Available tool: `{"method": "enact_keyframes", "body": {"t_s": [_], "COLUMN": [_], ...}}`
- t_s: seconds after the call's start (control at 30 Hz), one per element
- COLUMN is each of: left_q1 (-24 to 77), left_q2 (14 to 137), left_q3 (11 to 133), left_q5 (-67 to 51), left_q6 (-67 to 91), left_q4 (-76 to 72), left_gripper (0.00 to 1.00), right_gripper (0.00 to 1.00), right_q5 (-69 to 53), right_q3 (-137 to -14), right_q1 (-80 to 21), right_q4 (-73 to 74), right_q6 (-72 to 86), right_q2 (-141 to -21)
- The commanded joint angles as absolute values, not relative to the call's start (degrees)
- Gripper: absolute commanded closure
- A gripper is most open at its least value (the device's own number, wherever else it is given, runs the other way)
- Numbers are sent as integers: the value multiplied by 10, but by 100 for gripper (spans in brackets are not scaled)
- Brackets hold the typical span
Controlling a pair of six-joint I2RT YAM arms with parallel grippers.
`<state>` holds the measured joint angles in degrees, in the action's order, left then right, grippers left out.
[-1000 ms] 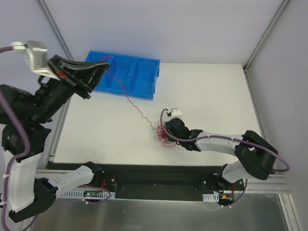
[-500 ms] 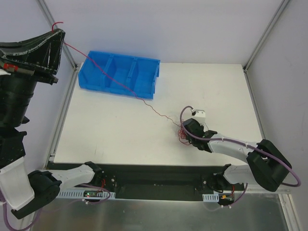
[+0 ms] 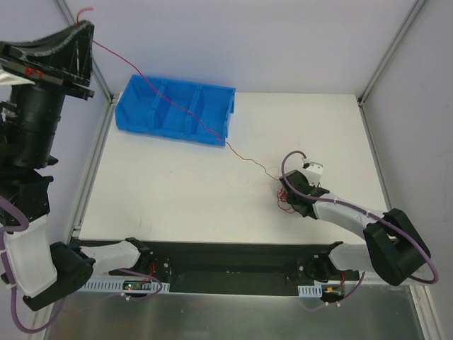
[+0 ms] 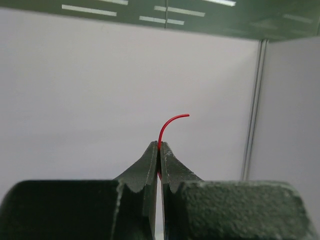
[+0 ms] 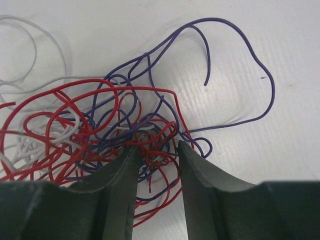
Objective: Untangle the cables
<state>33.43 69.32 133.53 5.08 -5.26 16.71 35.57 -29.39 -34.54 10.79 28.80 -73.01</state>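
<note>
Two arms, the left arm [image 3: 32,255] and the right arm [image 3: 382,241], stand on a black rail [image 3: 233,258] at the near edge, with bare metal in front of it. Beyond the rail lies the counter [image 3: 163,184], a matt white sheet that looks faintly ribbed close up. On its near right part sit the cables [image 3: 287,202], a small tangle of red, white and dark purple wires [image 5: 100,125]. The right end effector [image 3: 289,197] is down on them, its fingers [image 5: 125,175] partly open around a knot of red and purple and not yet pinched on it.

From the tangle a red strand [image 3: 244,159] runs taut, up and to the left, over the divided blue bin [image 3: 212,136] at the far left of the counter. It ends at the left end effector [image 3: 86,32], raised high by the far left corner and clamped together on it [image 4: 159,150], with the strand's tip curling free above the fingertips.

Pale plain walls close the space in, with grey metal posts [image 3: 393,53] at the corners.

From above the bunch is half covered by the right end effector, and the white wires barely show against the counter. Whether the strand touches the bin cannot be told. The right wrist view cuts off the loops at its left edge; the left arm runs out of frame
</note>
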Motion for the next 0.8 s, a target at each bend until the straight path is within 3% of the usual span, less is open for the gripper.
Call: {"method": "enact_keyframes", "body": {"t_s": [0.0, 0.23, 0.33, 0.5, 0.67, 0.77], "left_q1": [337, 337, 337, 331, 330, 323], "left_q2": [620, 531, 521, 515, 479, 467], "left_q3": [1165, 860, 811, 804, 758, 724], "left_q5": [115, 90, 78, 61, 56, 46], "left_q6": [-62, 20, 25, 14, 14, 20], "left_q4": [135, 140, 134, 127, 115, 101], "left_gripper": [100, 100, 100, 100, 100, 100], "right_gripper": [60, 49, 45, 28, 26, 29], "right_q5": [379, 280, 262, 255, 251, 184], "right_q3": [-322, -380, -389, -413, -453, -427], "right_q1": [-326, -322, -322, -331, -352, -362], "right_q4": [194, 225, 249, 294, 327, 223], "right_q6": [293, 193, 171, 138, 284, 440], "right_q2": [-716, -678, -644, -592, -571, -571]}}
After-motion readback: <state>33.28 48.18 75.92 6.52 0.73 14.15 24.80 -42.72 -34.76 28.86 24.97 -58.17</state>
